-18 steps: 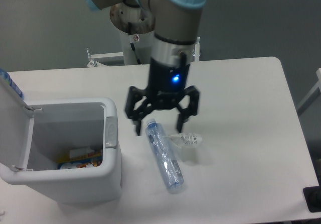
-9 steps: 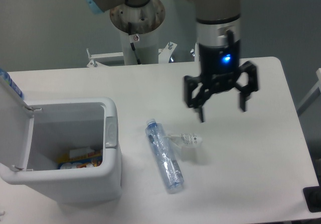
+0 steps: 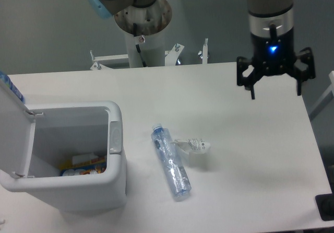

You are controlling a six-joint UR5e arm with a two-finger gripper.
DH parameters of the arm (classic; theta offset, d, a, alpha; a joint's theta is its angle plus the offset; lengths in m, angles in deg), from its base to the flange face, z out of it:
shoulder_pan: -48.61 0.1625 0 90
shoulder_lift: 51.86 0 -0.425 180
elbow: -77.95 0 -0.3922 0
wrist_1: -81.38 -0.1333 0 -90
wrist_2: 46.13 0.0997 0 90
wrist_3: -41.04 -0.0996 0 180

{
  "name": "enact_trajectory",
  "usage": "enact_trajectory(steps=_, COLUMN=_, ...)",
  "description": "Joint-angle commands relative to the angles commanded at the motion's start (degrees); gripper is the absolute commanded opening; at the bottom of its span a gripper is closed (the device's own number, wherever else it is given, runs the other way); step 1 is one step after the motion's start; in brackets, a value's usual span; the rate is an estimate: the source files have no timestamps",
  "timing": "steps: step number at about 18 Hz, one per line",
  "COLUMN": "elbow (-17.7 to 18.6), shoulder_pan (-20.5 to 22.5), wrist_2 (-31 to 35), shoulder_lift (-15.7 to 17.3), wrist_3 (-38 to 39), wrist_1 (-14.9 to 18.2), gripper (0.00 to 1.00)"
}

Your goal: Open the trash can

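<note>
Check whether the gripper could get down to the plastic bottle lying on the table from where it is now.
Probably yes. The gripper hangs open above the table's far right side, and the bottle lies in the open beside the trash can, with nothing over it; only a small clear item lies close alongside.

The trash can [image 3: 70, 186] is placed at the front left of the worktop [image 3: 245, 181], with its lid [image 3: 11, 126] raised at its left side. Packets [image 3: 83, 165] are seen inside it at the bottom. To its right, near the middle of the worktop, a bottle [image 3: 171, 162] is laid on its side, and a small item [image 3: 193, 146] is set just beside it on the right. The pincer [image 3: 275, 84] is held above the worktop's far right, well apart from the rest.
</note>
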Motion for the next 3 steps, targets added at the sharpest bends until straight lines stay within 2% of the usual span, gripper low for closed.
enact_trajectory(steps=3, elbow=0.5, shoulder_pan=1.1, wrist_2=0.0, shoulder_lift=0.3, wrist_3=-1.8, wrist_1=0.0, gripper=1.0)
